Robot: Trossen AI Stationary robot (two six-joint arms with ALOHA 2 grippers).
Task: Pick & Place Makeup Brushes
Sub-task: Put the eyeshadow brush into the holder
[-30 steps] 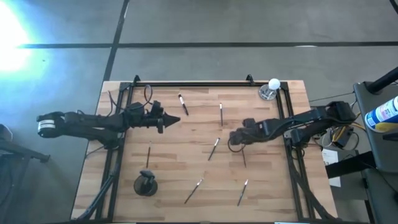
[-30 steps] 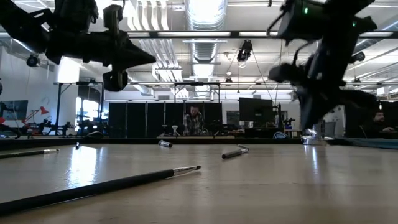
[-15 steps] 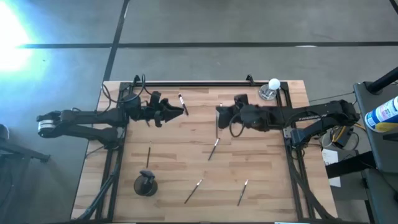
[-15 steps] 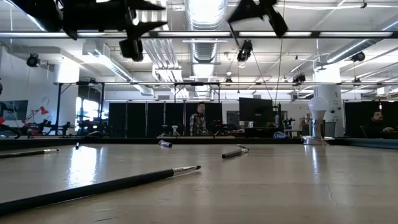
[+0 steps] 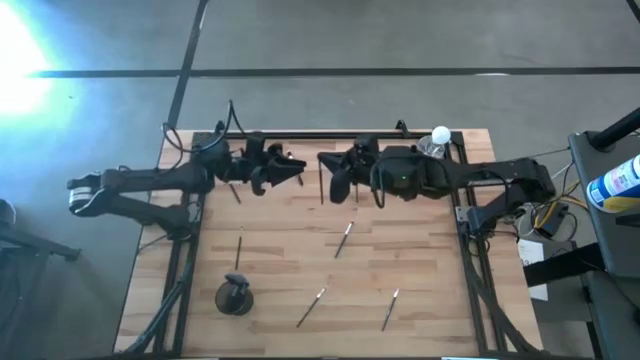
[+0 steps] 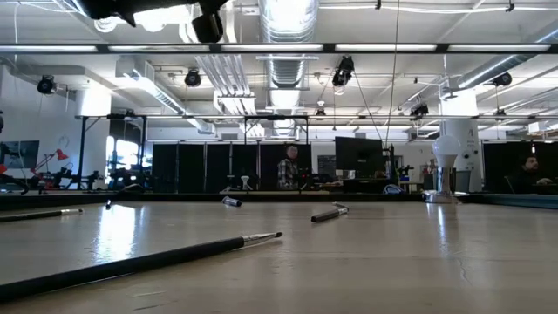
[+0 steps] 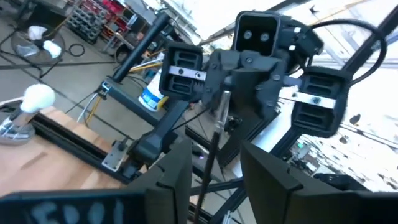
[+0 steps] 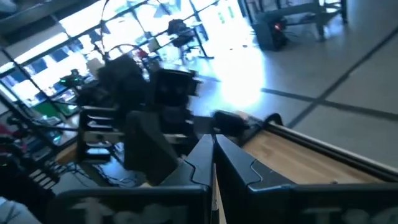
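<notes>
My right gripper [image 5: 325,174] hangs high over the table's far middle, pointing left, shut on one makeup brush [image 5: 321,190] with a dark handle and silver ferrule. My left gripper [image 5: 295,170] faces it, open. In the left wrist view the brush's handle [image 7: 208,163] runs down between the left fingers [image 7: 176,180] without visibly touching them. Other makeup brushes lie flat on the wood: one in the middle [image 5: 344,238], two near the front [image 5: 311,307] [image 5: 390,309], one on the left [image 5: 239,250]. My right gripper pinches the brush between its two fingers, at or just below the silver ferrule [image 7: 221,104]. The fingers come level from the table's right and lie across the brush. The brush is lifted clear of the table, its dark handle hanging down below the fingers.
A dark round cup [image 5: 234,297] stands at the near left. A white ball on a clear stand [image 5: 438,140] sits at the far right corner. A black frame rail [image 5: 330,135] runs along the far edge. The low view shows brushes lying on the table [image 6: 139,262] [image 6: 330,212].
My right gripper has risen from the table's right middle with a brush, gone toward the far edge and left, and tipped from pointing down to level. My left gripper has risen, moved toward the far edge, and opened. The two grippers now face each other.
</notes>
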